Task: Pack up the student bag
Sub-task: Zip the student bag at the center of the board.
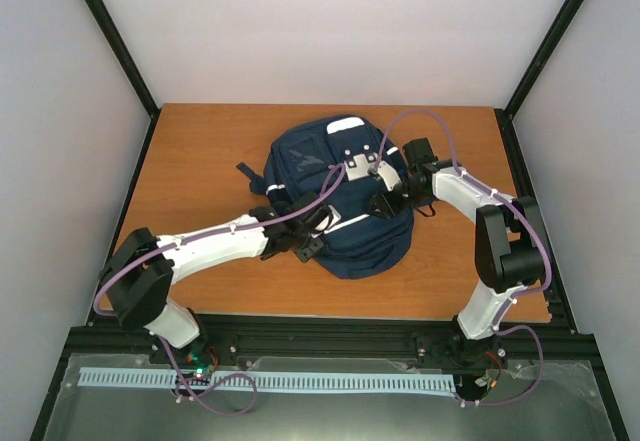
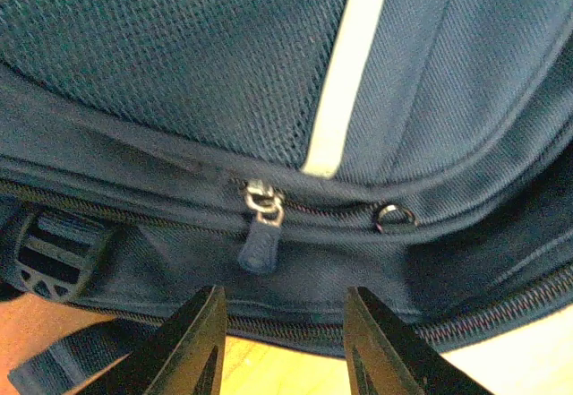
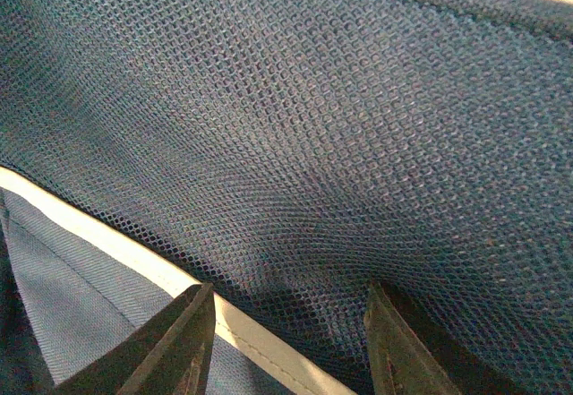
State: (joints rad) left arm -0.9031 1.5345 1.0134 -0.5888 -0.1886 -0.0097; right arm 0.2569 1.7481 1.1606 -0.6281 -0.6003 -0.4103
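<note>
The student bag (image 1: pixel 340 196), navy with thin white stripes and a white top label, lies flat in the middle of the wooden table (image 1: pixel 200 161). My left gripper (image 1: pixel 300 243) is at the bag's near left edge. In the left wrist view the left gripper (image 2: pixel 285 314) is open, nothing between its fingers. A zipper pull (image 2: pixel 258 244) hangs just beyond the fingertips on a closed zipper line. My right gripper (image 1: pixel 378 201) rests on the bag's middle right. Its jaws (image 3: pixel 291 301) stand apart, tips against the mesh pocket (image 3: pixel 313 144) beside a white stripe (image 3: pixel 107 234).
A small metal ring (image 2: pixel 395 218) sits on the zipper line right of the pull. A dark plastic buckle (image 2: pixel 49 256) and strap (image 2: pixel 54 368) lie at the bag's left. Grey walls and black frame posts (image 1: pixel 110 31) enclose the table.
</note>
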